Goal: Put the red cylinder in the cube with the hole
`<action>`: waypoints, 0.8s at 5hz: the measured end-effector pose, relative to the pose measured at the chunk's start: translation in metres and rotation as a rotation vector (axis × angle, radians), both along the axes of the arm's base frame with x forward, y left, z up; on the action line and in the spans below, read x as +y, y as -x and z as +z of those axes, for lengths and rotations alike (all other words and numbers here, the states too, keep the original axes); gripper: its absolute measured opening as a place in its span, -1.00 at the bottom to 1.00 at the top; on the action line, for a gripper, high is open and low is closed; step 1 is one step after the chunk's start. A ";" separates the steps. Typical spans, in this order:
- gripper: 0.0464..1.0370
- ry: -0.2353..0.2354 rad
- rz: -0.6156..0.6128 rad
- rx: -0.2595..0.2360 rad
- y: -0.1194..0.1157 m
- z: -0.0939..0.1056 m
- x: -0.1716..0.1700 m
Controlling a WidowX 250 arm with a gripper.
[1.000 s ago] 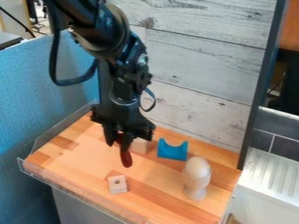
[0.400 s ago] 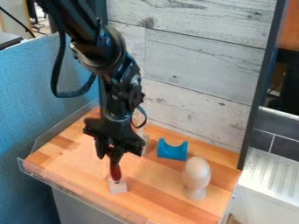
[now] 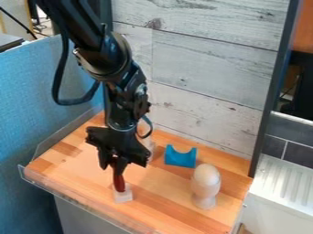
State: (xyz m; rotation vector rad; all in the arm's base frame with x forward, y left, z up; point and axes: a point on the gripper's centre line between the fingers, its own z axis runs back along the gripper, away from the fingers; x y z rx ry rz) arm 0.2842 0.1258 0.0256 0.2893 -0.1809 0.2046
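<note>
The gripper (image 3: 116, 167) hangs over the left-centre of the wooden board, shut on the upper end of the red cylinder (image 3: 119, 183). The cylinder stands nearly upright, and its lower tip is at the top of the small pale wooden cube (image 3: 123, 196), where the hole is. Whether the tip is inside the hole or only over it, I cannot tell. The hole itself is hidden behind the cylinder.
A blue block with a curved notch (image 3: 180, 156) sits right of the gripper. A rounded wooden figure (image 3: 205, 186) stands at the front right. Another pale block (image 3: 148, 145) is partly behind the gripper. A clear rim (image 3: 73, 194) edges the board (image 3: 165, 201).
The gripper has come forward, left and down with the red cylinder, from behind the cube to over it. Since the nearer earlier frame it has shifted only slightly left and lower.
</note>
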 end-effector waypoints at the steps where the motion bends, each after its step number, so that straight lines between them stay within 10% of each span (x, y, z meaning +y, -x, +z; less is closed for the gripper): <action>1: -0.46 -0.008 -0.001 -0.005 -0.001 0.000 0.001; 4: -0.46 -0.012 0.015 0.016 -0.007 -0.010 0.002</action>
